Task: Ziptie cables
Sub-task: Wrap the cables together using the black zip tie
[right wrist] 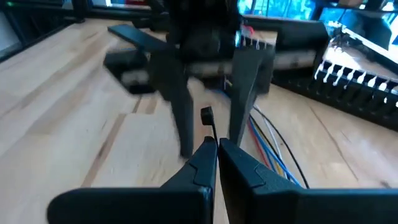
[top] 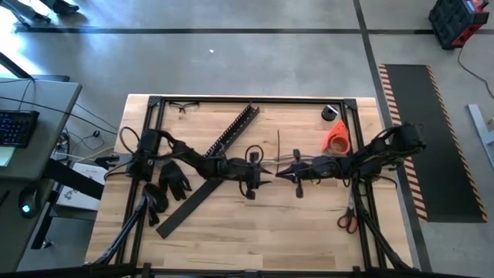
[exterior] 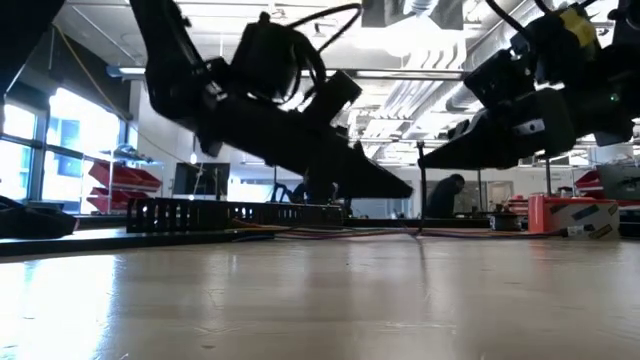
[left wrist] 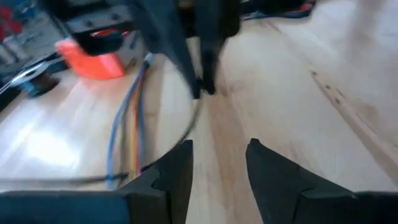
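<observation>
The cables (top: 297,160), thin blue, orange and grey wires (left wrist: 127,118), lie on the wooden table near its middle and also show in the right wrist view (right wrist: 267,143). My right gripper (right wrist: 216,144) comes in from the table's right (top: 279,176), shut on a thin black zip tie (right wrist: 208,124). My left gripper (left wrist: 217,158) faces it tip to tip from the left (top: 267,171). It is open, with nothing between its fingers, and stands just above the table beside the cables. My right gripper pinches the zip tie between its two fingertips, just below the small square head (right wrist: 206,114), which stands out beyond them. The fingers come almost level from the table's right. A dark thin strip (left wrist: 186,134) curves down from the fingertips toward the cables.
A long black slotted channel (top: 231,131) and a flat black strip (top: 189,202) lie slanted at the left of centre, with black gloves (top: 174,179) beside them. An orange tape roll (top: 336,137), red-handled scissors (top: 347,220) and glasses (top: 184,106) lie near the edges.
</observation>
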